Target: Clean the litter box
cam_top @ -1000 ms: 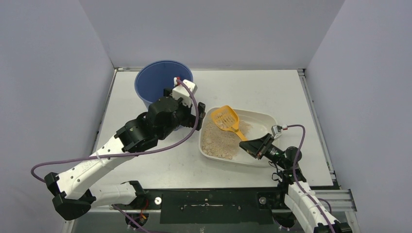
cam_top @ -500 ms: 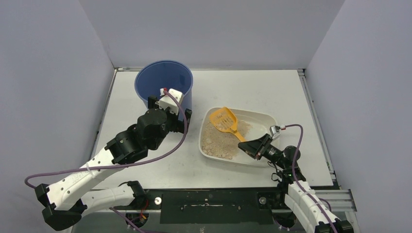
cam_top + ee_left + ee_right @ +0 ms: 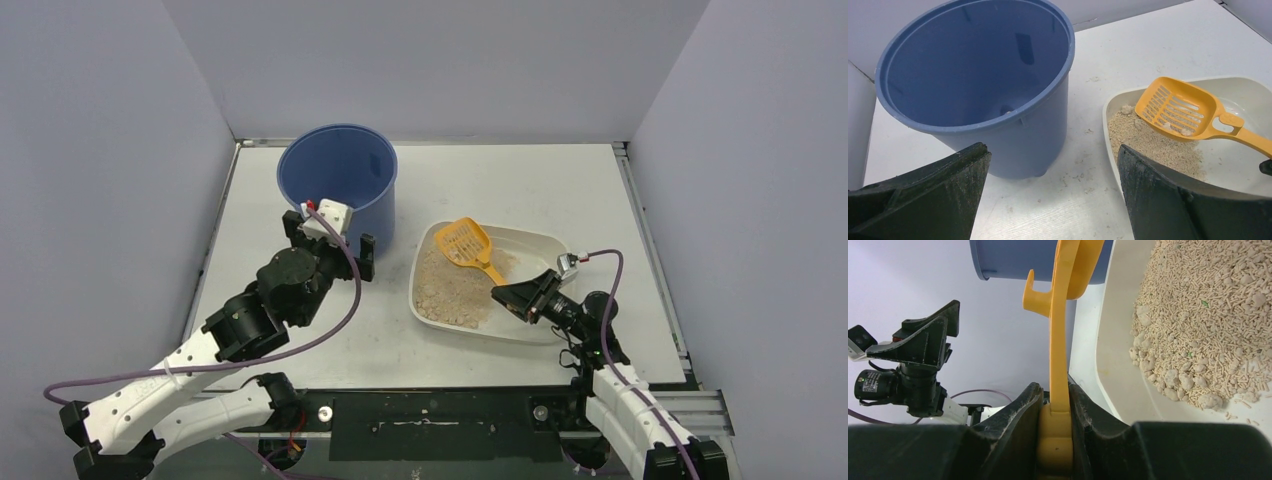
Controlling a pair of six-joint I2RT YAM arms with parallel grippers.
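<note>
The litter box [image 3: 527, 236] is a shallow white tray on the right half of the table, with tan granules and clumps heaped at its left end [image 3: 1208, 315]. My right gripper [image 3: 503, 296] hangs over the box's near edge, shut on the handle of a yellow slotted scoop [image 3: 463, 243]. In the right wrist view the handle [image 3: 1060, 330] is pinched between both jaws of that gripper [image 3: 1054, 387]. The scoop head [image 3: 1178, 107] hovers over the litter with a few clumps in it. My left gripper [image 3: 330, 242] stands open and empty near the blue bucket [image 3: 338, 170], with only air between its jaws [image 3: 1051, 150].
The blue bucket [image 3: 978, 75] stands upright at the back left, just left of the litter box rim [image 3: 1106, 112]. Stray granules dot the table [image 3: 1083, 175] between them. Grey walls enclose the table on three sides. The left arm [image 3: 913, 360] shows in the right wrist view.
My left arm has shifted a little to the left, away from the litter box. The right gripper and scoop have barely shifted.
</note>
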